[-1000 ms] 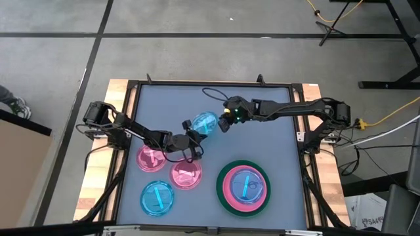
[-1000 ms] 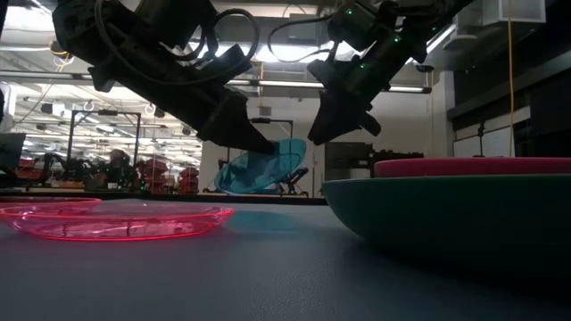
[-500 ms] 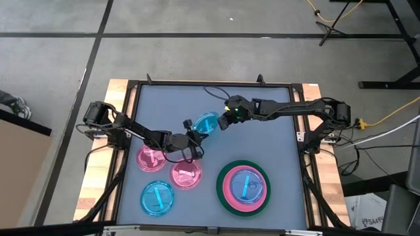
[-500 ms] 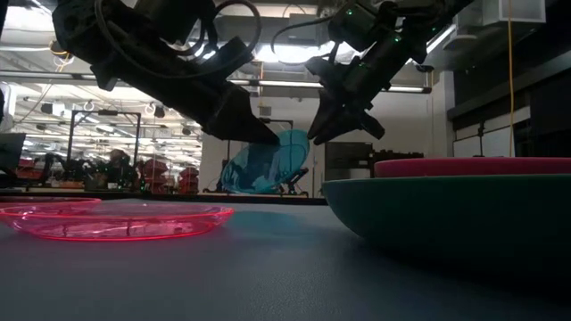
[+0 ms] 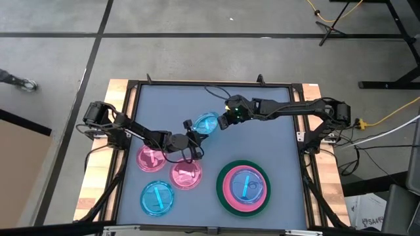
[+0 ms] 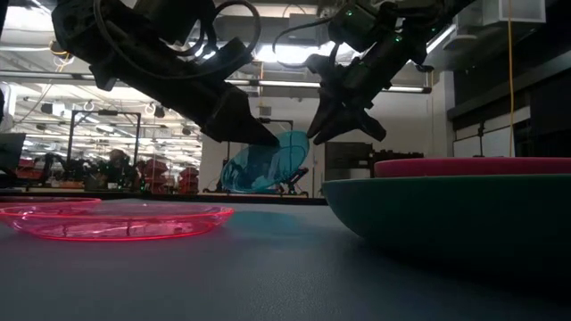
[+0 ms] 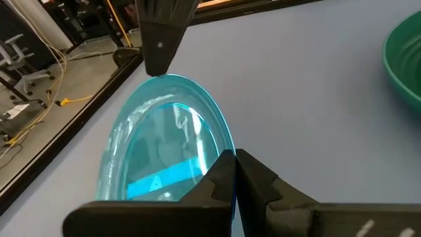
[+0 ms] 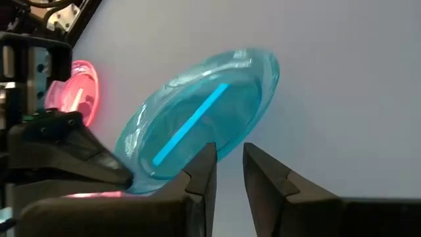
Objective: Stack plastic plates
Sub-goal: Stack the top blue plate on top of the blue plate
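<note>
Small translucent blue plate, tilted on edge, held off the table just above centre of the high frame. In the low view it hangs in mid-frame with clear air under its lower rim.

Left hand is clamped on the plate's lower-left rim; its fingers are together on the edge, seen plainly in the left wrist view, where the rim runs between the two dark fingers. Left arm comes in from the left edge of the table.

Right hand sits at the plate's right rim, reaching in from the right side. Its fingers stand a little apart with the plate's edge at the gap; cannot tell whether they are pressing on it.

Open room: bare table above and to the right of the held plate, up to the top frame rail and across to the right rail.

Other plates, high view:
- two small pink plates and, side by side in the lower left, close under the left hand;
- a second small blue plate, lying flat near the bottom left edge;
- large green plate in the lower right, carrying a pink plate and a small blue one nested on top.

The green stack sits well apart from the held plate, with bare table between them.
</note>
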Controlling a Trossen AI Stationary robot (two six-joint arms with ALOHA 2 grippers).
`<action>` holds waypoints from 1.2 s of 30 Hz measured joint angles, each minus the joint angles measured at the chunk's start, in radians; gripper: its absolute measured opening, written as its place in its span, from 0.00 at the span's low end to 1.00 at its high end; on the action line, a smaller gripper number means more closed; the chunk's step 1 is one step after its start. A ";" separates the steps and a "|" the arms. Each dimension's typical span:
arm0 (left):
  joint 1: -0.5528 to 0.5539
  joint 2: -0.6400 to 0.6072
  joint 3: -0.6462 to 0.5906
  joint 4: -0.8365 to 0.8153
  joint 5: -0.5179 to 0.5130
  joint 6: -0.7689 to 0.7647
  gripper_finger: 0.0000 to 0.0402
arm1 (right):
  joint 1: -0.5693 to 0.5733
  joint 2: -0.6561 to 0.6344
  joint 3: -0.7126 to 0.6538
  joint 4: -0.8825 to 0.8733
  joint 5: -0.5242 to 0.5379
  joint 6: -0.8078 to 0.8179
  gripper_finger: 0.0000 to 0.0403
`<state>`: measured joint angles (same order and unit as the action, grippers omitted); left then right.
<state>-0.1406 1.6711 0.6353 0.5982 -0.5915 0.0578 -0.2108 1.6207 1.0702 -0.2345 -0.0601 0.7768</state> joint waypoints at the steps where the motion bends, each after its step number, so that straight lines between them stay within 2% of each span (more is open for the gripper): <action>1: 0.000 0.000 0.000 -0.005 0.000 0.000 0.00 | 0.000 0.000 0.000 0.000 -0.013 0.019 0.17; 4: 0.000 0.000 0.000 -0.019 -0.001 0.000 0.00 | 0.001 0.000 0.000 0.000 -0.039 0.083 0.17; 14: 0.001 0.000 0.000 -0.026 -0.004 0.006 0.00 | 0.001 0.000 0.000 0.001 -0.044 0.136 0.17; 24: 0.001 0.000 0.000 -0.029 -0.004 0.007 0.00 | 0.001 0.000 0.000 0.002 -0.109 0.143 0.17; 36: 0.001 0.000 0.000 -0.030 -0.003 0.007 0.00 | 0.001 0.000 0.000 0.002 -0.080 0.221 0.17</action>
<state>-0.1398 1.6711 0.6353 0.5678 -0.5941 0.0650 -0.2096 1.6207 1.0702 -0.2329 -0.1402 0.9975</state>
